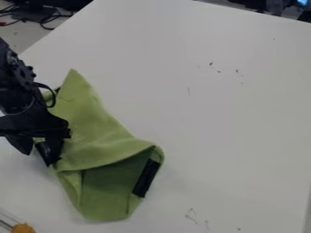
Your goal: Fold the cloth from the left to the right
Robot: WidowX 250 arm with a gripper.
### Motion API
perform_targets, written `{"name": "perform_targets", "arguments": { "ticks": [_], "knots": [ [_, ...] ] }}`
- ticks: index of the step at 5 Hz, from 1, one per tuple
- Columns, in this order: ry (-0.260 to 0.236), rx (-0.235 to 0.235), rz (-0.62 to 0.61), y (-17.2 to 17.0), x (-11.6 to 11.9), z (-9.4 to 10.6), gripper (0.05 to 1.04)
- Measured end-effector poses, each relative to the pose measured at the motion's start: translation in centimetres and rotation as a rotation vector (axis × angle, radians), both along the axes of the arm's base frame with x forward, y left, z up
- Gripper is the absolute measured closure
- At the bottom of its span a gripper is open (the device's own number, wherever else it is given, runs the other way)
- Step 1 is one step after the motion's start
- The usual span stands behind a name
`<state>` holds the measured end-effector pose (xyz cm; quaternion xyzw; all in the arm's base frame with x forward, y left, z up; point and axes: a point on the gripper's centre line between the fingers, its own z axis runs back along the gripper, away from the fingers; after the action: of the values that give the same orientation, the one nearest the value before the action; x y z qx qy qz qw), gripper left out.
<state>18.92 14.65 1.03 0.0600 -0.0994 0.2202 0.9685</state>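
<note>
Your gripper [37,158] is open, fingers apart, at the cloth's left edge; cloth [97,132] lies rumpled on the table [231,104], left of centre; looks light, limp, likely to bunch; pinch the left edge shallowly, clear of the black strip [146,177].

Workspace, robotics lab or similar workshop; exact type not certain. White tabletop [213,113], broad and plain, with small dark scuffs at upper right of centre and along the lower edge. Black robot arm [17,84], jointed, wiring exposed, at left edge. Loose cables [47,19], black and red, with dark equipment [52,3], upper left corner. Dark objects [267,6], indistinct, with small blue glow [302,2], upper right corner.
</note>
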Motion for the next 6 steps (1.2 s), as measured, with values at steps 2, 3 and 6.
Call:
{"name": "perform_targets", "arguments": {
  "ticks": [2, 3, 6],
  "knots": [
    [-0.002, 0.003, 0.011, -0.1, -0.1, 0.0, 0.891],
    [-0.005, 0.014, 0.01, -0.1, -0.1, 0.5, 0.999],
    [-0.108, 0.115, -0.145, -4.4, 2.9, 5.2, 1.02]
  ]
}}
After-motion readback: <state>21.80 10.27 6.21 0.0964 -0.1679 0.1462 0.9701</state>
